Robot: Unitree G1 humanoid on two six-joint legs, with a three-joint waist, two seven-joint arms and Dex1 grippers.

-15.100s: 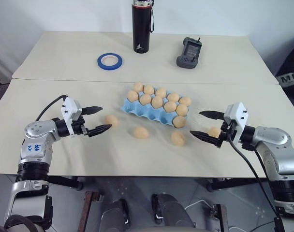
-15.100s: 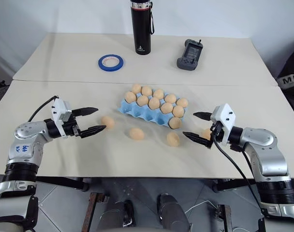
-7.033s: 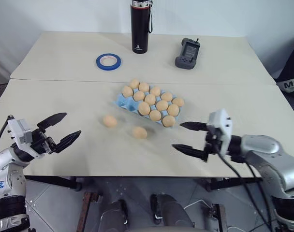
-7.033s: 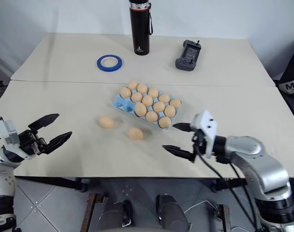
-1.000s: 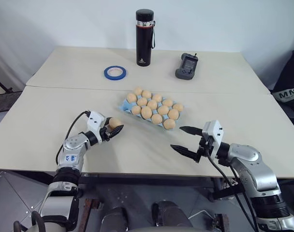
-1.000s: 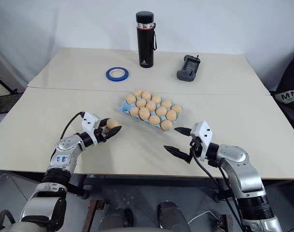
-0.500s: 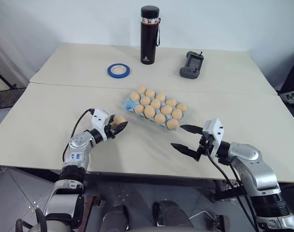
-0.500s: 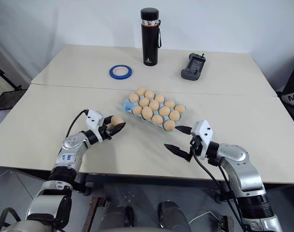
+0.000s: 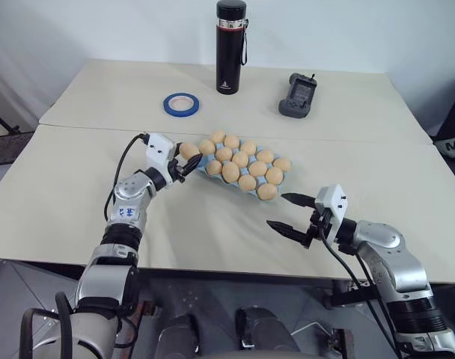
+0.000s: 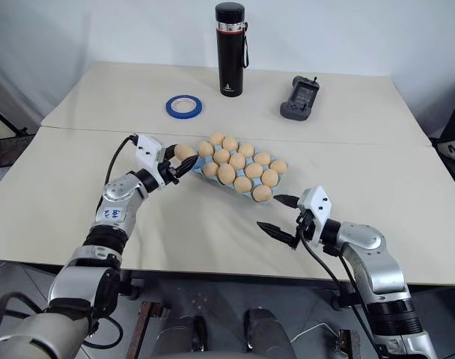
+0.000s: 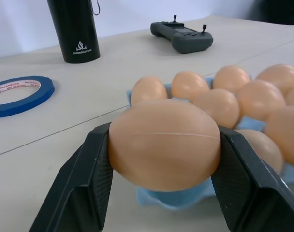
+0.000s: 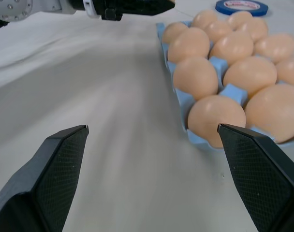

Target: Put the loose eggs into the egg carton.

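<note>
Left wrist view | left pincer (image 11: 164, 159) pinching egg (image 11: 164, 144) | long axis crosswise, level | right pincer (image 9: 289, 212) spread

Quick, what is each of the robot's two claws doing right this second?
Left gripper: closed on an egg, held beside the egg carton.
Right gripper: open, holding nothing, above the table.

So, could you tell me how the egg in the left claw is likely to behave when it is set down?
The egg is smooth and rounded, so it would probably roll on bare table. Pinched only at its ends by the left claw, it may slip. Its shell is likely fragile; a cup of the egg carton should steady it.
</note>
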